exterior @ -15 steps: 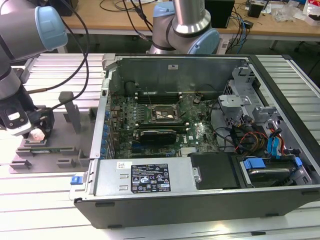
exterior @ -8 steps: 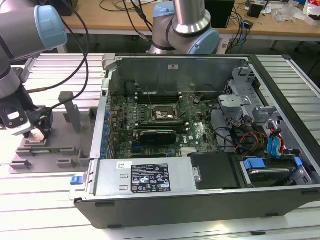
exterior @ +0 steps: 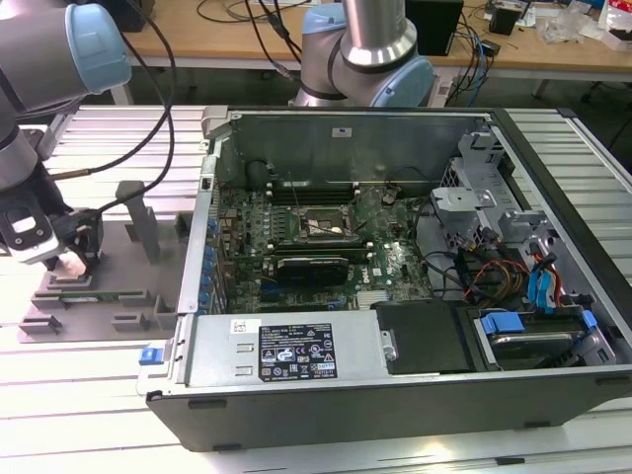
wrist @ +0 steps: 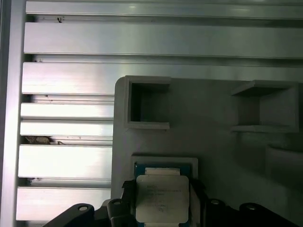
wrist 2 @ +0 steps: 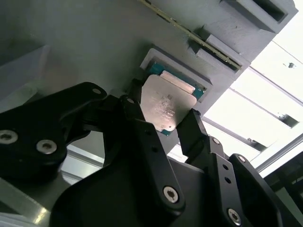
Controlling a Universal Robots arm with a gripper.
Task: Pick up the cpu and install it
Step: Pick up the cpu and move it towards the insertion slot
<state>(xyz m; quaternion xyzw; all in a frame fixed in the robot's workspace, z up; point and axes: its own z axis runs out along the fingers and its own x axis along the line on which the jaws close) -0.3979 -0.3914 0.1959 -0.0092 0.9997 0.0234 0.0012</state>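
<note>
The cpu point(wrist 2: 165, 101), a small square chip with a silvery top and a green edge, sits at its square pocket in the grey tray point(wrist 2: 85, 42). My gripper point(wrist 2: 163, 118) has one black finger point(wrist 2: 137, 113) against one side of the chip and the other finger point(wrist 2: 193, 125) against the opposite side, shut on it. In the first wrist view the cpu point(wrist: 160, 198) shows between the fingers, partly over the pocket's rim. In the exterior view my gripper point(exterior: 74, 259) hangs low over the grey tray point(exterior: 109, 296) at the exterior view's left. The black-framed motherboard socket point(exterior: 321, 227) lies in the open computer case.
The open computer case point(exterior: 395, 276) stands at the exterior view's right of the tray, its metal wall point(exterior: 202, 247) between them. The tray has raised blocks and posts point(exterior: 138, 222). A second robot arm point(exterior: 365, 49) stands behind the case. Cables and drive bays point(exterior: 513, 267) crowd the case's right side.
</note>
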